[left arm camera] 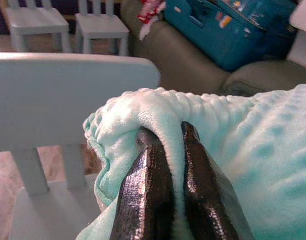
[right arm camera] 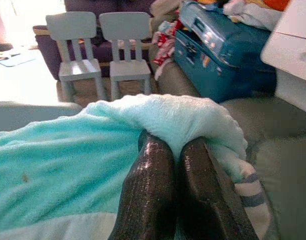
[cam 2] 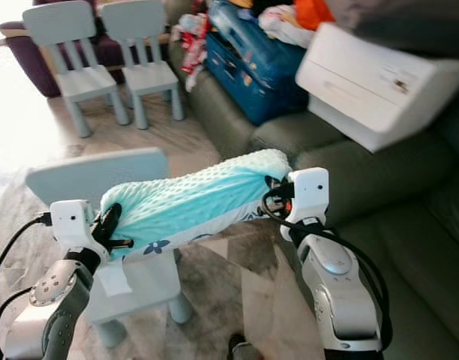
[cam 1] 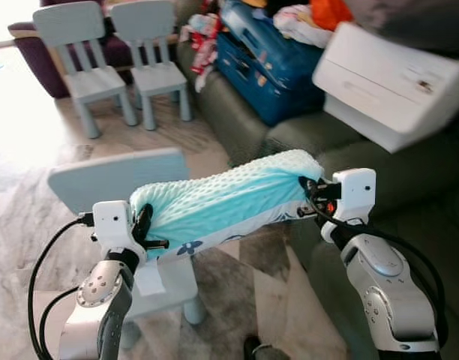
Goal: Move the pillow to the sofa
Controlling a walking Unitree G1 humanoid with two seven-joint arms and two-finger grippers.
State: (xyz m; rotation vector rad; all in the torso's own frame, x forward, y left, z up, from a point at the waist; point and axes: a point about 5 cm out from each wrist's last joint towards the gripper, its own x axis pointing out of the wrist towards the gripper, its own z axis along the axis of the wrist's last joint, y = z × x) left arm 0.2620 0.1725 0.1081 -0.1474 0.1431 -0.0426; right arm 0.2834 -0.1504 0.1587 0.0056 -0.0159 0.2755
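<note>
- Mint-green bumpy fleece pillow [cam 1: 222, 201] held up in the air between my two claws, stretched sideways, above the seat of a pale blue small chair [cam 1: 113, 177].
- My left claw [left arm camera: 165, 145] pinched tight on a fold at the pillow's left end, fabric squeezed between both fingers.
- My right claw [right arm camera: 173, 150] clamped on the pillow's right end, fingers narrow with fleece bunched over them.
- Pillow's right end hangs near the front edge of the grey-green sofa [cam 1: 409, 172]; it is not resting on the sofa.
- Sofa carries a blue suitcase [cam 1: 271, 64] and a white box [cam 1: 387, 79] toward its far end.
- Two more pale blue chairs [cam 1: 113, 56] beyond, on the floor.
</note>
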